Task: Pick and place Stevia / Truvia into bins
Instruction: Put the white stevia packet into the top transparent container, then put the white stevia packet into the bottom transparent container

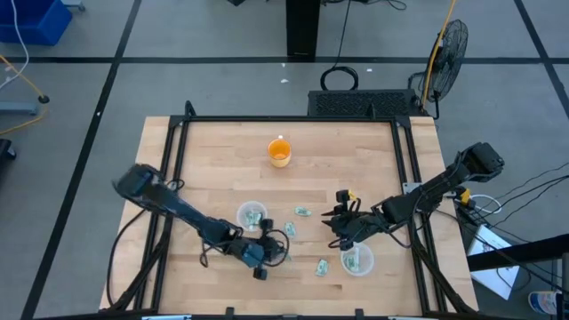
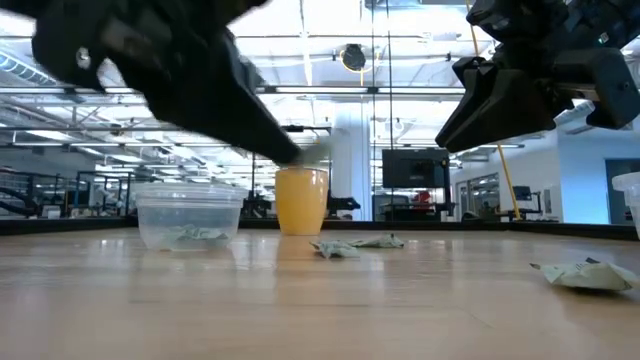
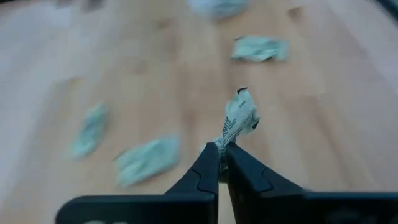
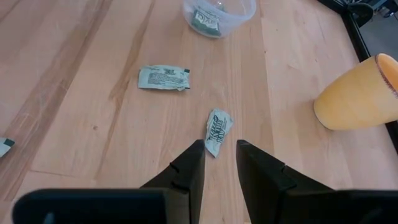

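Wood table (image 1: 222, 160), packets scattered – left tool (image 3: 222, 149) pinching packet (image 3: 239, 118), right tool (image 4: 219, 149) narrowly open.

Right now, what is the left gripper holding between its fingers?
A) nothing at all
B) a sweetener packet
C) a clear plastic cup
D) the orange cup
B: in the left wrist view the left gripper is shut on a crumpled sweetener packet, lifted above the wooden table.
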